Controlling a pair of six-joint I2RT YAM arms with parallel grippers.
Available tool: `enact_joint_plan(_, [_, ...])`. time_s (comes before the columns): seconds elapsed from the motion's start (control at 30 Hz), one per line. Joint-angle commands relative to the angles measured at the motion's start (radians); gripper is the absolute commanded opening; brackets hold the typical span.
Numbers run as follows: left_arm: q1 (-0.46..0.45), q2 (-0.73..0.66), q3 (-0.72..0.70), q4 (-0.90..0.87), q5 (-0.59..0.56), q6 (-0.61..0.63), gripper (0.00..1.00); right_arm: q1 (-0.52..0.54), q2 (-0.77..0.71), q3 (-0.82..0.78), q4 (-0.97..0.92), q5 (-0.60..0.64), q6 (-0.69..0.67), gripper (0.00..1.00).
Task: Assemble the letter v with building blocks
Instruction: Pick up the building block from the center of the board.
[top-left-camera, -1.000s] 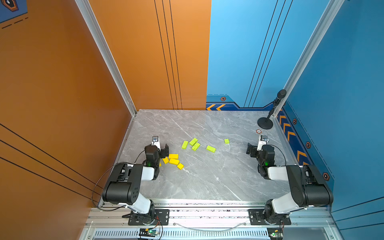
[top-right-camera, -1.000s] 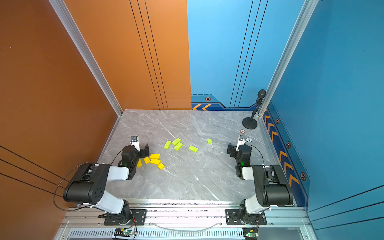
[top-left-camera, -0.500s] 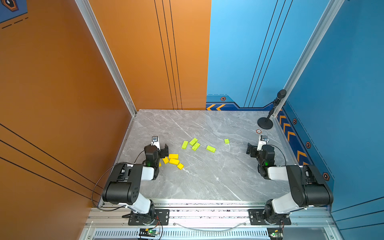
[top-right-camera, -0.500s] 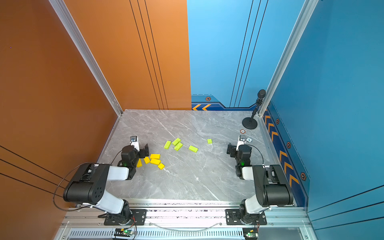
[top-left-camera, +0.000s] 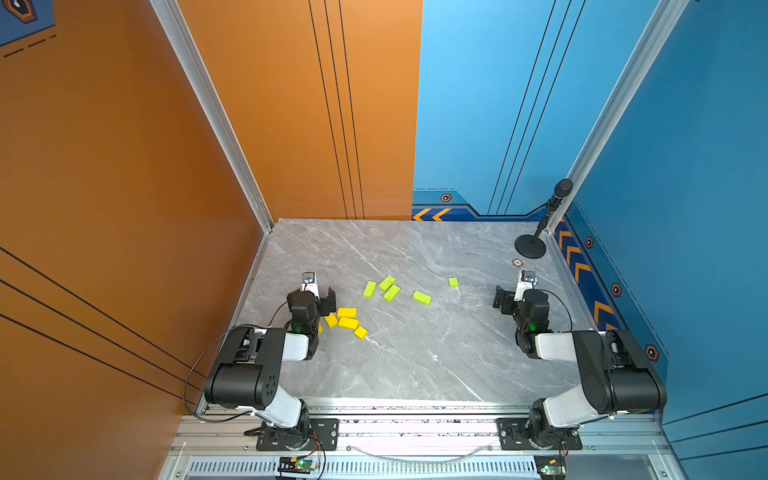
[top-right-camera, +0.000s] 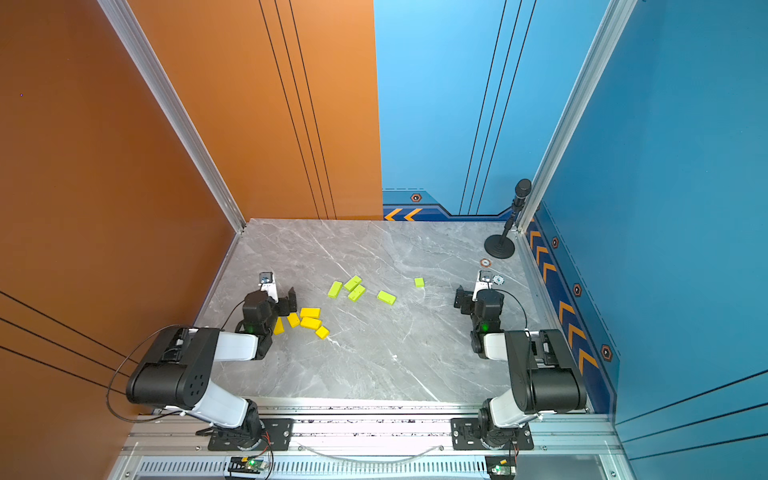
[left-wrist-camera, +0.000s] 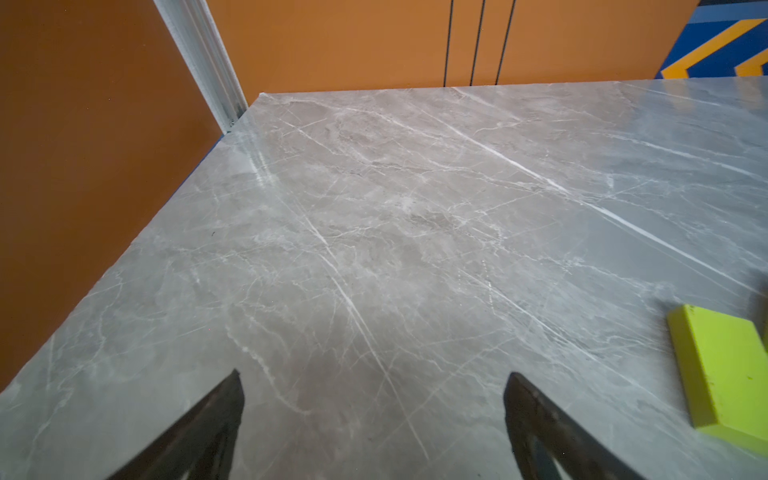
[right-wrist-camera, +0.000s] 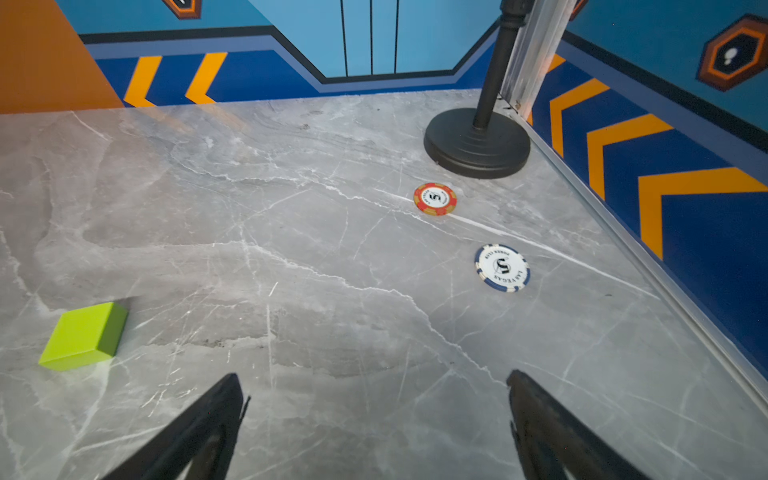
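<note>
Building blocks (top-left-camera: 422, 297) dot the marble table (top-left-camera: 415, 365), walled orange and blue.

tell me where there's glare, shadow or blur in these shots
Both top views: sharp, with glare on the metal rail along the near edge of the table. Left wrist view: soft shadow on the marble ahead of the left claw; the frame crops the lime-green block. Right wrist view: the wall chevrons reflect faintly on the far marble; the red chip reads crisp.
</note>
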Motion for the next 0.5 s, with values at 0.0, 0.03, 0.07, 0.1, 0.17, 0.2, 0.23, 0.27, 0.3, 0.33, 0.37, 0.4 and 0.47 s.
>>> enact_joint_plan(0.0, [-0.03,-0.12,0.033,-0.107,-0.113,-0.003,0.98,0.002,-0.138,0.086,-0.203,0.137,0.04,1.0])
enact_joint_plan(0.03, [-0.059,-0.161,0.043,-0.156,-0.157,0.015,0.98,0.001,-0.177,0.094,-0.239,0.179,0.059,1.0])
enact_joint_plan(0.07, [-0.084,-0.194,0.055,-0.204,-0.197,0.032,0.98,-0.002,-0.21,0.094,-0.26,0.21,0.079,1.0])
enact_joint_plan(0.1, [-0.107,-0.236,0.076,-0.273,-0.226,0.035,0.98,-0.008,-0.242,0.094,-0.288,0.228,0.111,1.0])
enact_joint_plan(0.17, [-0.136,-0.311,0.129,-0.448,-0.254,-0.007,0.98,-0.02,-0.296,0.095,-0.348,0.243,0.186,1.0])
enact_joint_plan(0.2, [-0.142,-0.345,0.169,-0.548,-0.261,-0.048,0.98,-0.025,-0.315,0.096,-0.386,0.304,0.297,1.0])
enact_joint_plan(0.23, [-0.142,-0.373,0.209,-0.644,-0.271,-0.103,0.98,-0.034,-0.331,0.098,-0.437,0.339,0.399,1.0])
enact_joint_plan(0.27, [-0.142,-0.396,0.243,-0.725,-0.275,-0.146,0.98,-0.052,-0.343,0.099,-0.452,0.279,0.416,1.0])
enact_joint_plan(0.3, [-0.14,-0.423,0.278,-0.81,-0.267,-0.185,0.98,-0.067,-0.35,0.105,-0.467,0.198,0.407,1.0])
enact_joint_plan(0.33, [-0.134,-0.446,0.31,-0.88,-0.254,-0.229,0.98,-0.06,-0.359,0.122,-0.498,0.18,0.401,1.0])
enact_joint_plan(0.37, [-0.125,-0.465,0.335,-0.949,-0.217,-0.264,0.98,-0.049,-0.365,0.139,-0.531,0.171,0.389,1.0])
enact_joint_plan(0.4, [-0.112,-0.483,0.363,-1.012,-0.15,-0.293,0.98,-0.032,-0.367,0.163,-0.568,0.17,0.371,1.0])
enact_joint_plan(0.47, [-0.091,-0.507,0.4,-1.125,-0.055,-0.353,0.98,0.003,-0.359,0.225,-0.665,0.168,0.359,1.0])
